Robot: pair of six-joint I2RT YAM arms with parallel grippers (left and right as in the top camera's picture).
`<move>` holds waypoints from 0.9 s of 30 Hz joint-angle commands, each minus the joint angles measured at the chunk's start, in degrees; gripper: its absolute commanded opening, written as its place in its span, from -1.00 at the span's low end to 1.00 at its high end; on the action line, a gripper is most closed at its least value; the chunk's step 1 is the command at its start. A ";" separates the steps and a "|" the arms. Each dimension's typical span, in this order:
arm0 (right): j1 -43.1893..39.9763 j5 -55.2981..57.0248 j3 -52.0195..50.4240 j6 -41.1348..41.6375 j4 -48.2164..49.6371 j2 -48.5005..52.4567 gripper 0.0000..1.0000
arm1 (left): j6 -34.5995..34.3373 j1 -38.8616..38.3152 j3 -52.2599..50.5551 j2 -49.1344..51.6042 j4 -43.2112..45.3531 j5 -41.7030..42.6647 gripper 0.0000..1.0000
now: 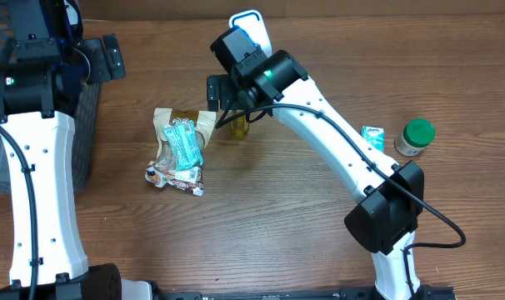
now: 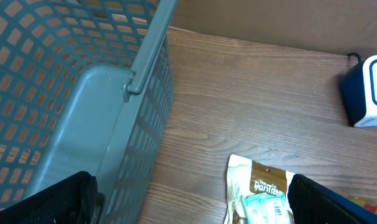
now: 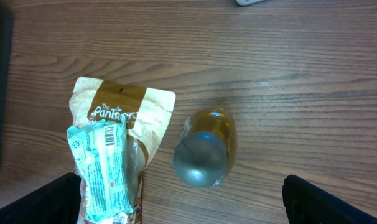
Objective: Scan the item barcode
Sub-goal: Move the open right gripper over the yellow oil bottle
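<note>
Overhead, the job looks barely begun to me: nothing is lifted and nothing is held up to the scanner (image 1: 251,27), which sits at the far edge of the counter (image 1: 277,237). The left tool (image 1: 111,58) hangs spread wide by the rim of the basket (image 1: 84,142) at the left edge and holds nothing. The right tool (image 1: 226,93) hangs directly above the bottle (image 1: 238,127), fingers wide apart and not gripping. In the right wrist view the bottle's cap shows between the two dark fingers, with the pouch to its left and bare counter to its right.

I take the bottle to be the item to scan. It stands upright on the counter, just beside the pouch (image 1: 186,125) and near the scanner. I cannot tell where its barcode is.

By my reckoning the whole sequence is left to do: close on the bottle, lift it, carry it to the scanner and turn the code toward it.

Counted, biggest first:
- two arms
- one basket
- one pouch
- one scanner
- one green-lidded jar (image 1: 415,137) at the right
- one bottle
- one teal packet (image 1: 183,144) lying on the pouch
- one wrapper (image 1: 179,177) at the pouch's near end
- one small carton (image 1: 372,137) just beside the jar
</note>
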 commanded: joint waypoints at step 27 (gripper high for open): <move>0.24 1.73 1.09 0.42 0.11 -0.04 1.00 | 0.85 -0.02 0.00 0.20 0.02 0.09 0.99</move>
